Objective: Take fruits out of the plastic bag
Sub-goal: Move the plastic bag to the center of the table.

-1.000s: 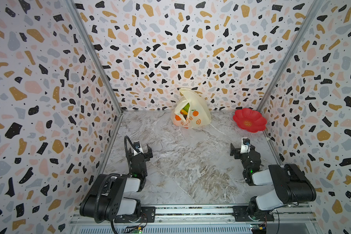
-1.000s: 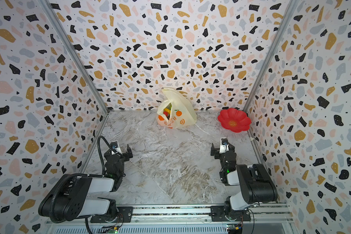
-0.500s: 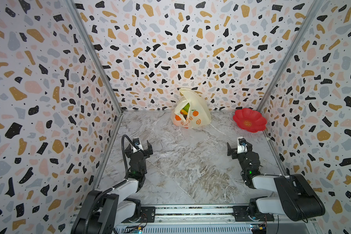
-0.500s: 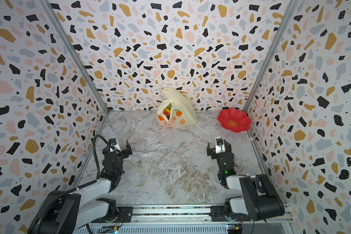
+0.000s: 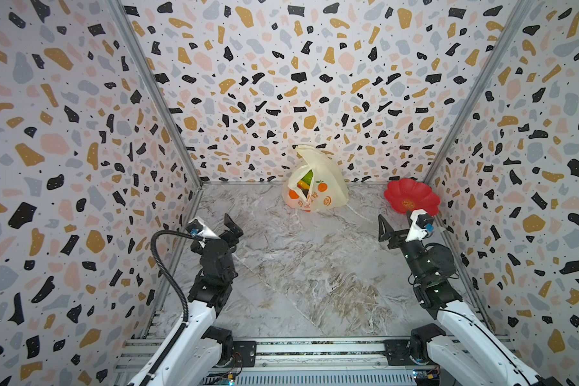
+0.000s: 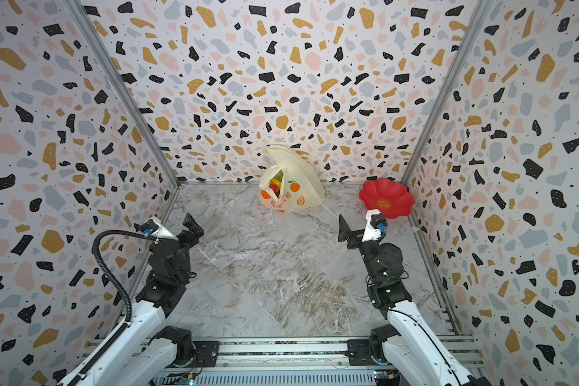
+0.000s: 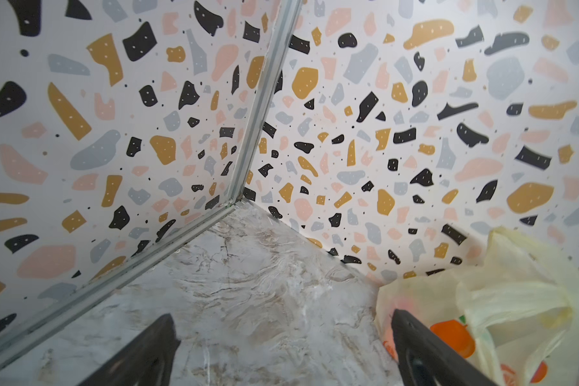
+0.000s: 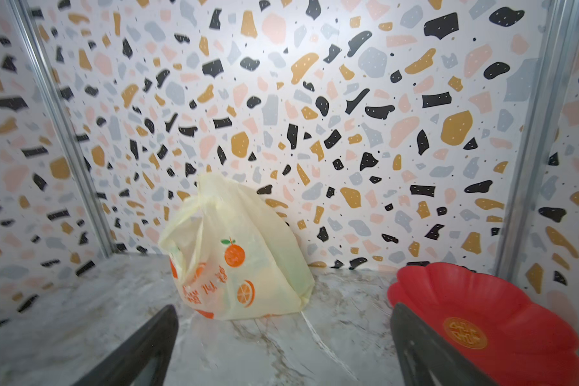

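The plastic bag stands against the back wall, cream-yellow with printed oranges and red lettering. Its mouth gapes on the left side, where fruits show inside: green, yellow, orange and red pieces. My left gripper hovers open at the left, well short of the bag. In the left wrist view its gripper has bare floor between the fingers, with the bag off to one side. My right gripper is open and empty, facing the bag.
A red flower-shaped dish lies in the back right corner, just beyond the right gripper. Terrazzo-patterned walls close in the left, back and right. A metal rail runs along the front edge of the marble floor.
Both arms have stretched out and both open grippers have risen higher above the table. The bag and the dish have not moved.
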